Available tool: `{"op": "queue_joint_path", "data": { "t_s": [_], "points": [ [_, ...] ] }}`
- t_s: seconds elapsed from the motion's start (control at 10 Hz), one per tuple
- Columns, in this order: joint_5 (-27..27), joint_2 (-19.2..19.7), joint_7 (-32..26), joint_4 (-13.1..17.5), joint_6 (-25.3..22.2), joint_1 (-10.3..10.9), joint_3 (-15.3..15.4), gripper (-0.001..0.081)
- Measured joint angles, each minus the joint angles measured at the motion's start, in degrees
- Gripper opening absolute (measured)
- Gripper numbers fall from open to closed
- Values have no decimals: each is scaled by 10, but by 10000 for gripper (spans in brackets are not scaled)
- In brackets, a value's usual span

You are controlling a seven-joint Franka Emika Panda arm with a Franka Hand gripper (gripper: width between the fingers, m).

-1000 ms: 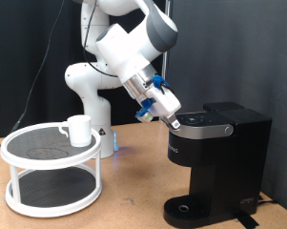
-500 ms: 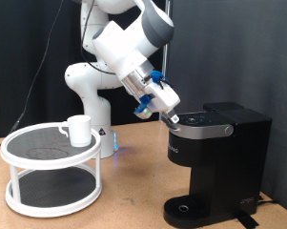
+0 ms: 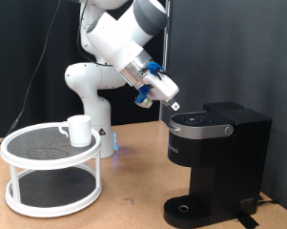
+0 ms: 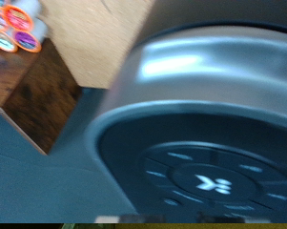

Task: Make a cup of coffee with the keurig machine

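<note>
The black keurig machine [image 3: 215,157] stands at the exterior view's right with its lid down. My gripper [image 3: 174,106] hangs just above the lid's left edge, tilted, with its fingers together and nothing between them. The wrist view, blurred, shows the machine's silver-ringed lid top [image 4: 215,143] with its buttons close up; my fingertips just show at the bottom edge. The white cup [image 3: 79,129] stands on the top tier of the white round rack [image 3: 52,172] at the exterior view's left, far from the gripper.
A wooden box of coloured coffee pods [image 4: 14,29] shows in the wrist view beside the machine. The robot's white base [image 3: 91,91] stands behind the rack. The machine's round drip base [image 3: 186,208] has nothing on it.
My gripper has lifted up, off the front edge of the lid. The cup and machine have not moved.
</note>
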Motion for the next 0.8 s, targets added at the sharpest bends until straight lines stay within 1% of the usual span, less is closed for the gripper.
{"op": "queue_joint_path", "data": {
  "t_s": [0.1,0.2,0.4,0.5,0.7,0.8],
  "points": [
    [-7,-7,0,-6,-27,-5,-9,0],
    [-29,-20,16,-19,-33,-15,-13,0],
    [-35,-54,45,-64,33,-29,-12,0],
    [-74,-69,47,-82,29,-39,-12,0],
    [-161,-90,38,-88,-82,-61,-32,0],
    [-181,-99,36,-93,-111,-70,-40,0]
  ]
}}
